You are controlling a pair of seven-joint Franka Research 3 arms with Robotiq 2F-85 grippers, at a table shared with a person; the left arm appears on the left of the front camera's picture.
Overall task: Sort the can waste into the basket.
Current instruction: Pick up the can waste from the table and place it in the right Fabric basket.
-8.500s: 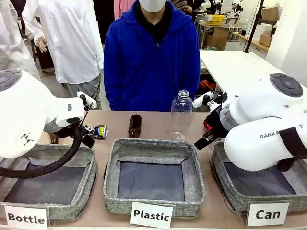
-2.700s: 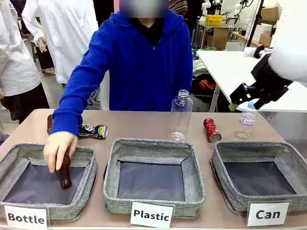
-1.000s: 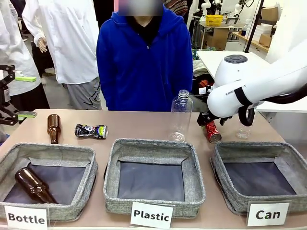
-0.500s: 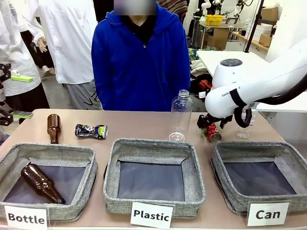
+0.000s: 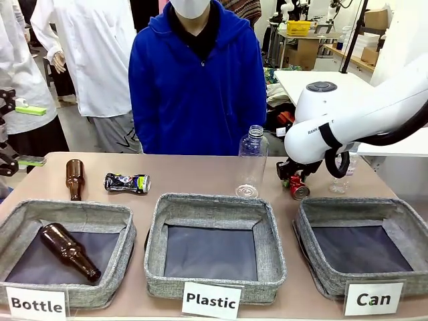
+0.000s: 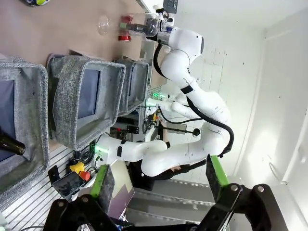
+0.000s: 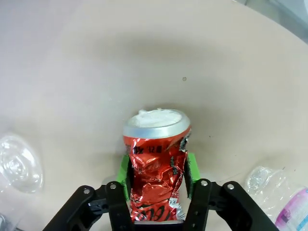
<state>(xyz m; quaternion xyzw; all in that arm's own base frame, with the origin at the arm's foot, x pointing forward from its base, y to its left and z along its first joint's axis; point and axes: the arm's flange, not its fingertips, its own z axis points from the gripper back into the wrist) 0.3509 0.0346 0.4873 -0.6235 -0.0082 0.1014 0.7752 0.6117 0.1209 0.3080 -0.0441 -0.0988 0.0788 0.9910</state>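
Green-padded left gripper (image 6: 160, 178) is hanging far left of the Can basket (image 5: 354, 206), fingers spread, nothing between. Dark can (image 5: 127, 182) is lying on its side on the table, well left of the basket. Red can (image 7: 156, 168) is sitting just behind the basket's far left corner. Right gripper (image 5: 294, 179) is pinching it, pads (image 7: 191, 171) pressing both sides.
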